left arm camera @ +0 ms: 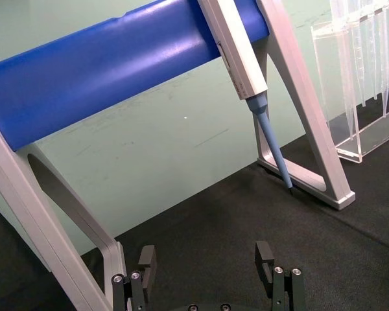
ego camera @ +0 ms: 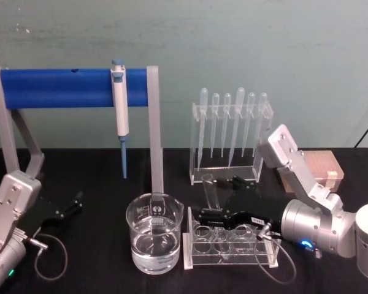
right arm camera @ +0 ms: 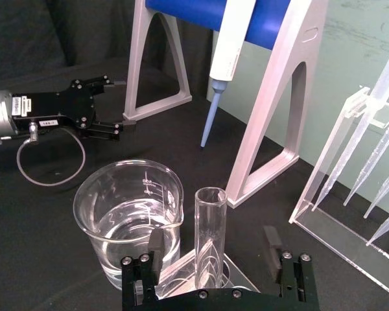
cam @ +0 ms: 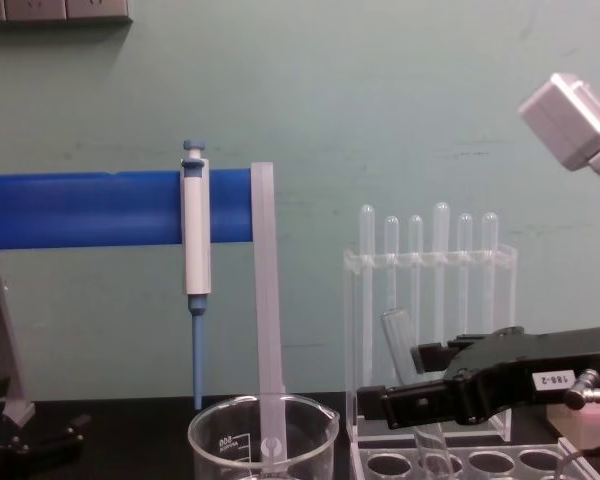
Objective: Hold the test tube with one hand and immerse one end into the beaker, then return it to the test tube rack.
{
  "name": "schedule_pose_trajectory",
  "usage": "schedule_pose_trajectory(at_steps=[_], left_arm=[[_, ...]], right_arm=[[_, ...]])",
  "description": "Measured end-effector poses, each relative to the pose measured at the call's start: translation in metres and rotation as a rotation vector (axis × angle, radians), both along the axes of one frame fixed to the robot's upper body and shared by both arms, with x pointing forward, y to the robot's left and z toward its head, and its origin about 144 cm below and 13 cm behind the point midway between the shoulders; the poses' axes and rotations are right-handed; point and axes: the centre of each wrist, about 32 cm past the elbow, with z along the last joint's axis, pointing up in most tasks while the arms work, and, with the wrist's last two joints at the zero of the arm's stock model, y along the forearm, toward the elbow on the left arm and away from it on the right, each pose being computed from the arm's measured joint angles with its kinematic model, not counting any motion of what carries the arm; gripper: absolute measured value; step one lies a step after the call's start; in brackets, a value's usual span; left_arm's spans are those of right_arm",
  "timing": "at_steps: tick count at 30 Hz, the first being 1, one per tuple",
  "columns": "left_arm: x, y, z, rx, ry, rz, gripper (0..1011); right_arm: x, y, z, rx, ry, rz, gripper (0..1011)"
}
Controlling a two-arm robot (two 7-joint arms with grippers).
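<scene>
Clear beaker [ego camera: 134, 219] with white printed marks, clear test tube [ego camera: 208, 187] right of the beaker, black right gripper [ego camera: 212, 197] with white label [ego camera: 256, 219], royal-blue bar [ego camera: 73, 87] on grey legs [ego camera: 155, 122] behind the beaker, white pipettor [ego camera: 119, 104] with blue tip [ego camera: 123, 159], black table [ego camera: 98, 177], mottled pale green wall [ego camera: 233, 43]

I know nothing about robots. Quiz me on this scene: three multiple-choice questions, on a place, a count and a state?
1. Where is the wide clear glass test tube? A standing in the clear plastic rack; B lying flat; C lifted in air.
2. How many thin clear bulb-topped pipettes hang in the clear stand? A four; B six; C eight.
3. The black right gripper is: A open around the tube; B shut on it; C shut on nothing.
Answers: 1 A, its bottom sits in a rack hole. 2 B, six bulbs in a row. 3 A, gaps show beside the tube. The black left gripper rests open at far left.
</scene>
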Motion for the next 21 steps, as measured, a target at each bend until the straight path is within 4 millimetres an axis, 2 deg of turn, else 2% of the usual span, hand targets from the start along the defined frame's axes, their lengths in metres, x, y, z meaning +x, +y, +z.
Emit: schedule_pose_trajectory(at_steps=[4,5,12,21], left_arm=[[0.0000,0.0000,0.0000,0.000,0.000,0.000,1000],[0.0000,0.0000,0.0000,0.000,0.000,0.000,1000],[0.0000,0.0000,0.0000,0.000,0.000,0.000,1000],[0.0000,0.0000,0.0000,0.000,0.000,0.000,1000]], right_arm=[[0.0006,0.0020,0.0004,-0.004,0.004,0.000,915],[0.0004,0.0025,0.0010,-0.004,0.004,-0.001,866],[-0.0021,0.0031,0.0025,0.000,0.001,0.003,685],[-0.0059,0.0031,0.0051,0.015,-0.008,0.002,381]])
